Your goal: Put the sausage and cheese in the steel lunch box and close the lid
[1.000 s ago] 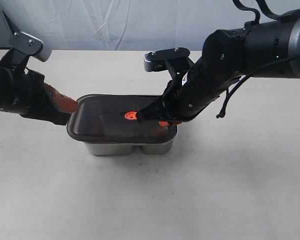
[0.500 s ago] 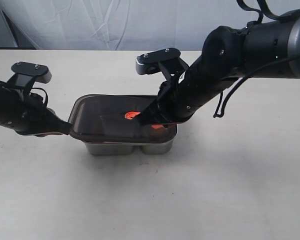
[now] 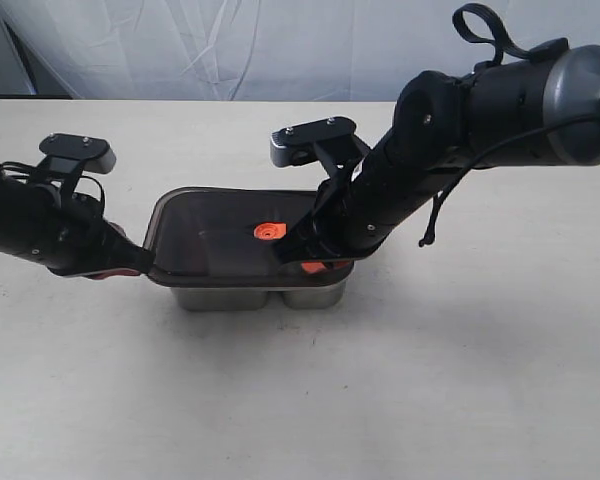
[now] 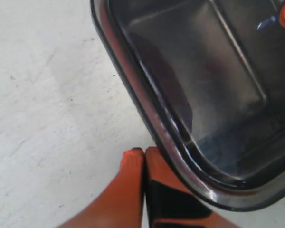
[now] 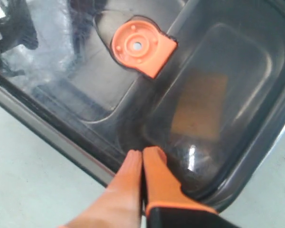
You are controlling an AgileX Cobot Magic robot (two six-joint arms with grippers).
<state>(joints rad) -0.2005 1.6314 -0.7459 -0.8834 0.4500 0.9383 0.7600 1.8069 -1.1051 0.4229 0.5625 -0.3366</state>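
Smoky translucent plastic, the lid (image 3: 215,235) lies over the steel lunch box (image 3: 230,297) at the centre of the exterior view. It looks stiff, light and slick: better pressed at the rim than pinched. A dim amber patch beneath is probably the cheese (image 5: 199,102). Fingers together, the right gripper (image 5: 142,154) rests on the lid's right part; the left gripper (image 4: 145,153), also closed and empty, sits at its left edge.

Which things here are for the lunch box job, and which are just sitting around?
For the job: lid, steel lunch box, left gripper, right gripper, perhaps the cheese, dim through the lid.
Just there: table, white cloth behind.
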